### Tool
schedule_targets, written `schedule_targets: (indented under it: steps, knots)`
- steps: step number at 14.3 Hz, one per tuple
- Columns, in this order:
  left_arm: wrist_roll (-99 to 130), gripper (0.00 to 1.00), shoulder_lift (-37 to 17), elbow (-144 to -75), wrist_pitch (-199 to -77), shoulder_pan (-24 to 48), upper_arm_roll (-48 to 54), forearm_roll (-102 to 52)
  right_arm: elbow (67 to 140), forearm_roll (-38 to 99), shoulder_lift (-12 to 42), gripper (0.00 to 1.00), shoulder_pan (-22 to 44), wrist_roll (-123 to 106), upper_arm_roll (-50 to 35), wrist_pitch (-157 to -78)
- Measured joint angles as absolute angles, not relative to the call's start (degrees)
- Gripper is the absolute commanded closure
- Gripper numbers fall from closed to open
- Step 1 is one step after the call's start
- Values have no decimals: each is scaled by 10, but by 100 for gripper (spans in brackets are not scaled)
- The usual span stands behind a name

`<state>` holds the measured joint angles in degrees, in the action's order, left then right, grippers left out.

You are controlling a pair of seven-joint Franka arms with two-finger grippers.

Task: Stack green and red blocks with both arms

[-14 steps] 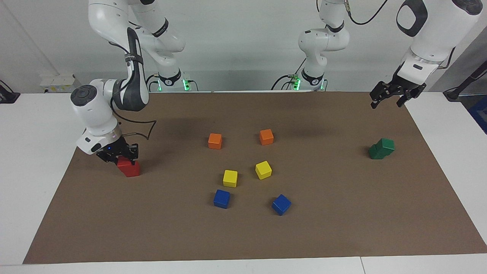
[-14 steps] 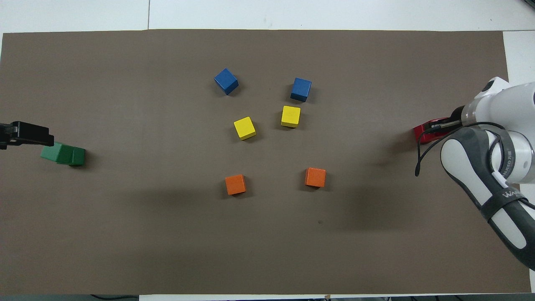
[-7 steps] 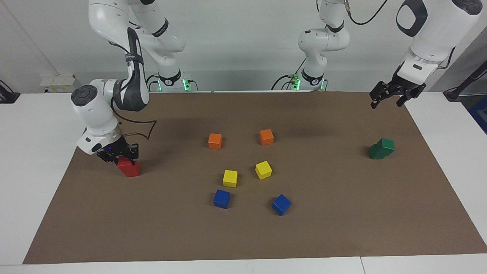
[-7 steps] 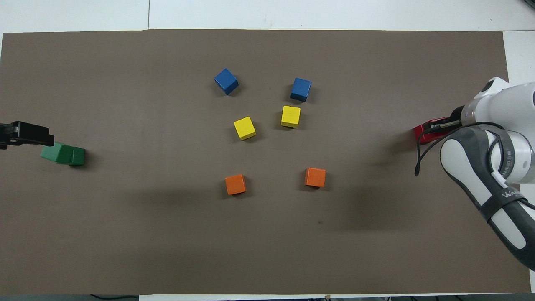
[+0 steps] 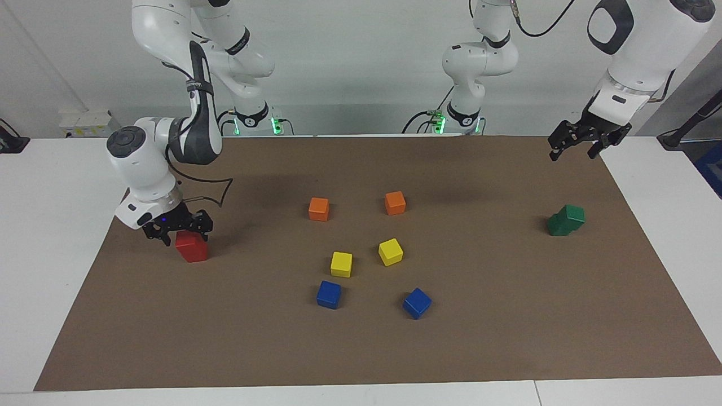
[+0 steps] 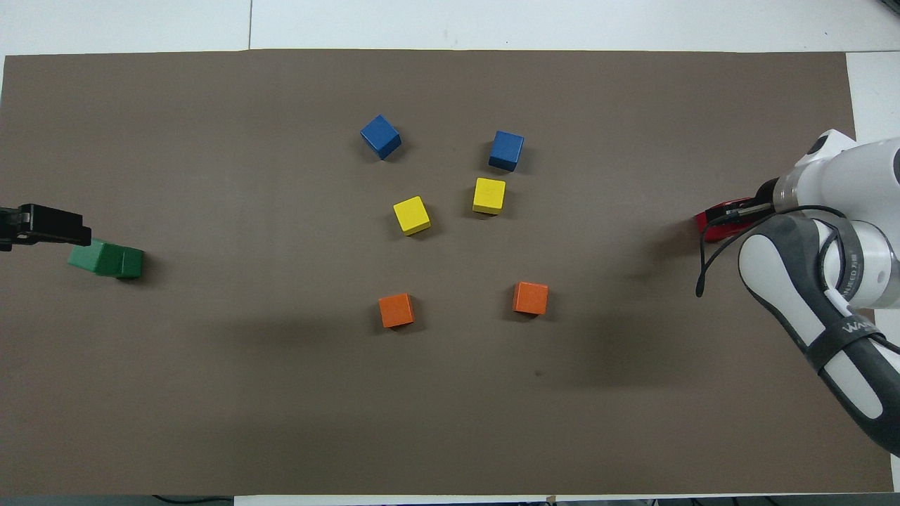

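Note:
Two dark green blocks (image 5: 566, 220) sit together at the left arm's end of the mat, one askew on the other; they also show in the overhead view (image 6: 107, 259). My left gripper (image 5: 575, 150) hangs open and empty high above the mat, apart from them, and shows in the overhead view (image 6: 39, 226) too. A red block (image 5: 192, 248) stands at the right arm's end; I cannot tell whether it is one cube or two stacked. My right gripper (image 5: 181, 228) is open just above it, fingers spread to either side. From overhead it (image 6: 735, 212) covers most of the red (image 6: 706, 223).
In the middle of the brown mat (image 5: 507, 316) lie two orange cubes (image 5: 318, 208) (image 5: 395, 202), two yellow cubes (image 5: 341, 264) (image 5: 390, 251) and two blue cubes (image 5: 329, 294) (image 5: 417, 303). White table borders the mat.
My right gripper, shut on the red block a second ago, has opened and risen slightly off it. The red block stays put. The left arm has barely moved.

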<state>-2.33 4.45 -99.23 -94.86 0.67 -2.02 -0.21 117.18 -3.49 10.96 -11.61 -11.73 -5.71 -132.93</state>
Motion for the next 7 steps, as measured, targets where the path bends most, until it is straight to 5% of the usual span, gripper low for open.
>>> schedule_targets:
  steps: [4, 7]
  knots:
    - [-23, 0, 44, -992, -949, 7, -20, -2, 1154, -23, 107, 0, -116, -117, -57, -1316]
    - [-23, 0, 44, -992, -949, 7, -20, -2, 1080, 5, 89, 0, -114, -117, -58, -1210]
